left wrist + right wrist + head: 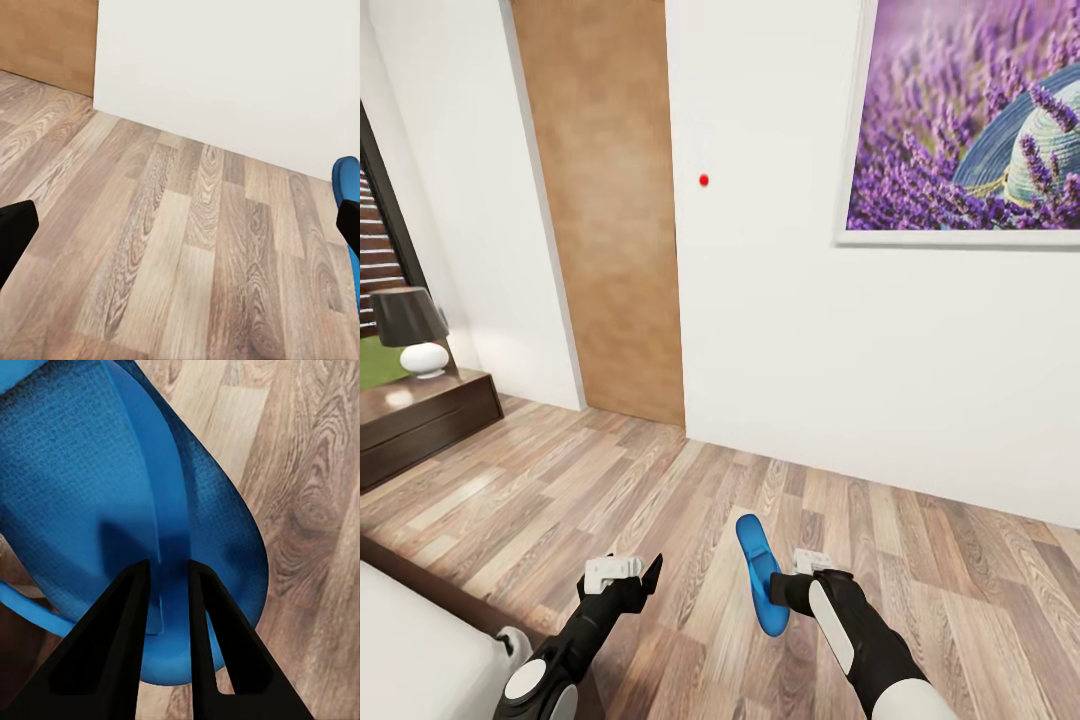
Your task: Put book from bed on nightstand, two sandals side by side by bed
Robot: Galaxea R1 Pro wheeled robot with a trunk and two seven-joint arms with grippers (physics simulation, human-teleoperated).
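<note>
Close in, on the right wrist view: black fingers (166, 607) pinched on the thin edge of a bright blue sandal (127, 487), its textured sole spreading past them, a strap looping off at one side. From the head view, the same sandal (760, 575) held on edge above the wood-plank floor (660, 500), clamped in the right gripper (788, 585) in front of the robot. Left gripper (645, 578) raised beside it, empty, fingers spread; on the left wrist view just a black fingertip (15, 232) at each edge, bare floor between, and a sliver of the blue sandal (346, 184) at the right. Corner of the bed (410, 640) cut off at lower left, off-white mattress over dark frame. Farther left, a dark brown nightstand (420, 415) with a black-shaded lamp (410, 330), partly cropped. Beyond, a tan wooden door (605, 200), white wall, and a framed lavender picture (970, 115) cropped at the top right.
</note>
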